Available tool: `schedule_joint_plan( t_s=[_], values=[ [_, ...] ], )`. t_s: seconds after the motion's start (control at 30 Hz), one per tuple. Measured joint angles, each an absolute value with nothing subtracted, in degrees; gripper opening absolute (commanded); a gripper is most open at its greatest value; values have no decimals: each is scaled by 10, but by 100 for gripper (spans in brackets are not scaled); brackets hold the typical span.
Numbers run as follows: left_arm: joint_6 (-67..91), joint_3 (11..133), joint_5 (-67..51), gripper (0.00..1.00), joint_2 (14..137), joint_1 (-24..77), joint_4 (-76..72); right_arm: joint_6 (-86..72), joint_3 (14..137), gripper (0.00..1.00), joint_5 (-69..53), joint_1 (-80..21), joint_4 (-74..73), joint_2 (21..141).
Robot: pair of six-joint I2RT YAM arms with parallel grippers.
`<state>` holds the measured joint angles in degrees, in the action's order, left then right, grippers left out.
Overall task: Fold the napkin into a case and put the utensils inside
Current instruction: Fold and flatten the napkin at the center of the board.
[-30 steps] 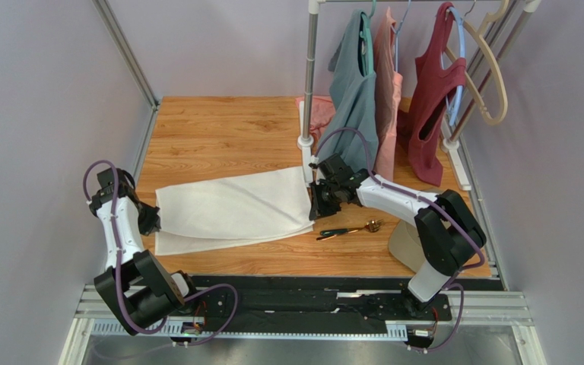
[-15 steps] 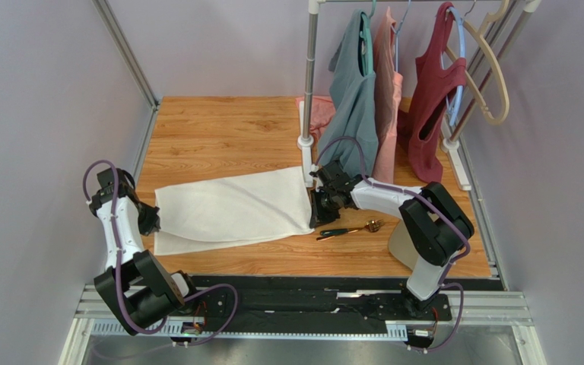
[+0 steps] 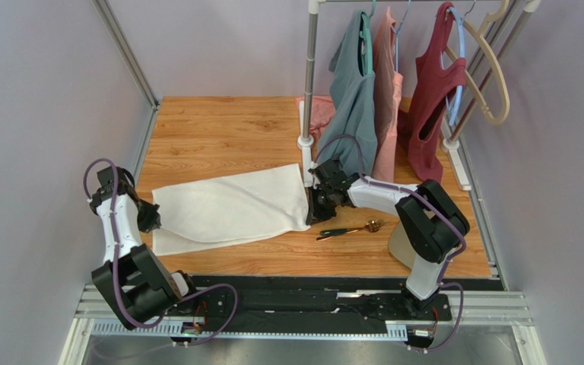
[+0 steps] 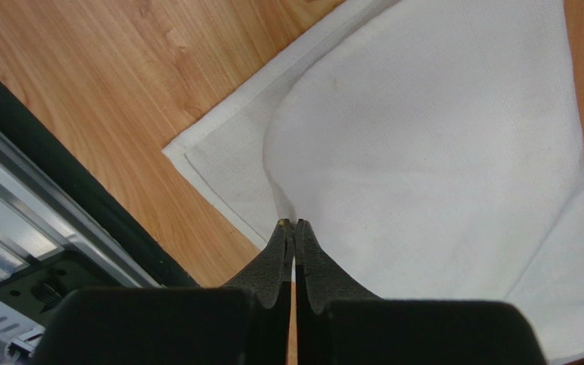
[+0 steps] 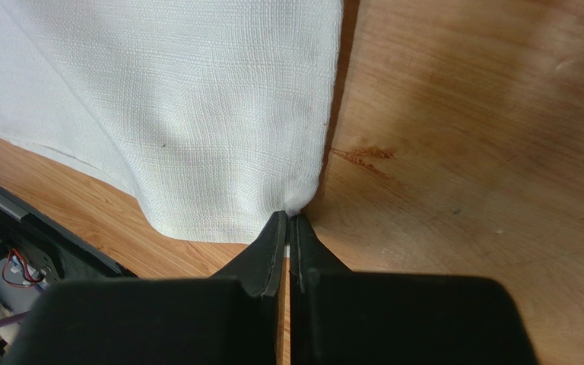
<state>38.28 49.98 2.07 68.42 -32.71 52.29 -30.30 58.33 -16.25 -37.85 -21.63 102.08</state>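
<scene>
the folding step is in hand, and the case is not yet made. at the left end, the left gripper (image 3: 151, 218) has its fingers pressed together on the near-left corner of the napkin's (image 3: 230, 207) upper layer; the left wrist view shows the cloth drawn into a small ridge at the tips, with a lower layer's hem lying flat on the table (image 3: 211, 125) beside it. the napkin lies as a long white band across the middle of the table, already doubled once, its lower layer showing along the near edge. at the right end, the right gripper (image 3: 315, 214) is pinched tight on the near-right corner, the cloth puckering into its tips. just right of it, apart from the cloth, the utensils (image 3: 348, 229) lie on the bare wood, untouched.

the next move probably calls for both arms to carry their corners together, level and evenly taut, so the fold lands square, with the right arm keeping off the utensils.

against the frame a second ago, the left gripper and the napkin's left edge sit a little further left, and the right arm's elbow has swung inward, so the band looks shifted left as a whole.
</scene>
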Motion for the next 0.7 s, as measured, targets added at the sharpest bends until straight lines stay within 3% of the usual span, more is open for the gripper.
schedule_joint_plan(
  t_s=[0.4,0.57,0.7],
  values=[
    [390,609,-44,0,869,-311,469,-343,701,0,-87,-381,-219,1103],
    [393,628,-24,0,848,-307,475,-342,746,0,-73,-381,-223,1133],
    [412,556,-23,0,766,-312,487,-339,747,0,-72,-381,-227,1133]
  ],
)
